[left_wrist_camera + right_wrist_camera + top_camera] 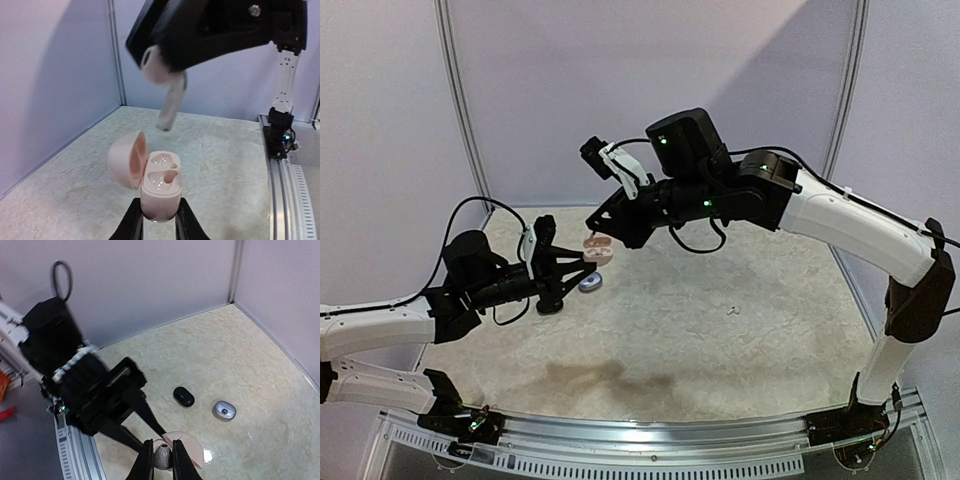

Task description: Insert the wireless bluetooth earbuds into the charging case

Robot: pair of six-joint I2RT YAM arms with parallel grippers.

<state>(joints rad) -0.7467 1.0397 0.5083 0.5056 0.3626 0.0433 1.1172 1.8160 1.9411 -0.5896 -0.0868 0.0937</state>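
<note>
Right gripper (160, 462): the two fingers are closed on a white earbud (171, 100), which sits pinched between the fingertips. In the left wrist view the earbud's stem hangs down and slightly tilted from the black fingers. Its lower tip is above the case and clear of it.

Left gripper (159, 222): the fingers are clamped on the lower sides of the pink charging case (160, 182) and hold the case body upright. The hinged lid (127, 160) stands open at the left of the body. Two moulded wells face upward in the body, and both show bare pink lining.

Relative position: in the top view the right gripper's tip is just over the left gripper and the case, toward the far left part of the table (720, 350). The right arm reaches across from the right side.

Other items on the table:
- A black case (183, 396), pebble-shaped and closed, lies flat beyond the pink charging case in the right wrist view.
- A silver-grey case (224, 410), also closed, lies near the black case but not touching it. In the top view it lies just beside the left gripper's fingers.
- A small white item (733, 309) lies alone, well apart from both grippers. It is too small to identify.
</note>
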